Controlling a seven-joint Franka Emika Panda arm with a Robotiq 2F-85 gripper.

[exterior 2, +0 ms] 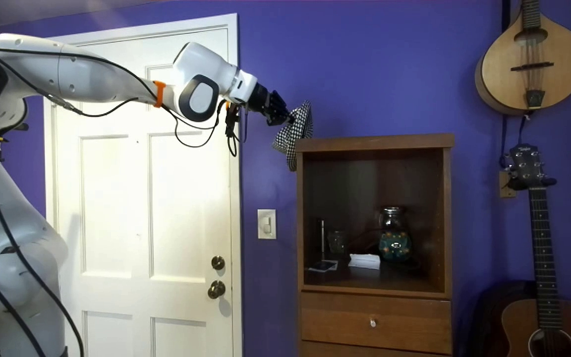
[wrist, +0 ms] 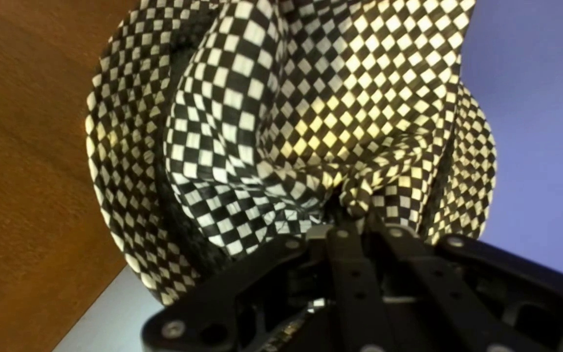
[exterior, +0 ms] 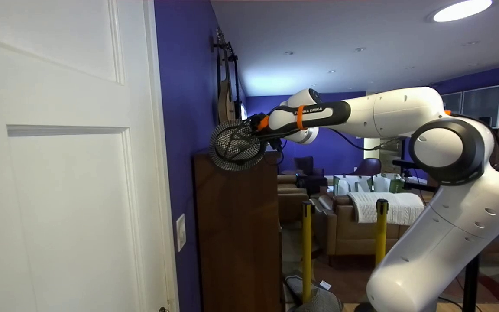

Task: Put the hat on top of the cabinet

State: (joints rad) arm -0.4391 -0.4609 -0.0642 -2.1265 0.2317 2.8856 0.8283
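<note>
Our hand point(exterior 2: 289, 118) pinches the soft crown of the hat point(exterior 2: 295, 135). The hat is tipped up on edge at the top corner of the cabinet point(exterior 2: 374, 143), on the side toward the white door point(exterior 2: 186, 198). Part of its brim is higher than the cabinet's top, but the low part hangs beside the cabinet's plain side. We can't tell if the brim touches it.

We think the step now is getting the hat up and over. To do it well, we should lift first, so the low brim won't catch on the cabinet's edge. Then we should move across until the whole hat is above the cabinet, tip it so the brim lies flat, set it down softly and let go. The hat looks floppy, so going slow should keep it from folding under.

Only the wrist view shows up close how the crown bunches where we squeeze, with the cabinet past one side of the brim and the purple wall point(wrist: 535, 122) past the other. In an exterior view we can look into the cabinet's open front, where a jar point(exterior 2: 394, 243) sits under the top. In an exterior view with a brown couch point(exterior: 353, 240) far past the cabinet, we get just the cabinet's plain side, but nearly all the round brim.
</note>
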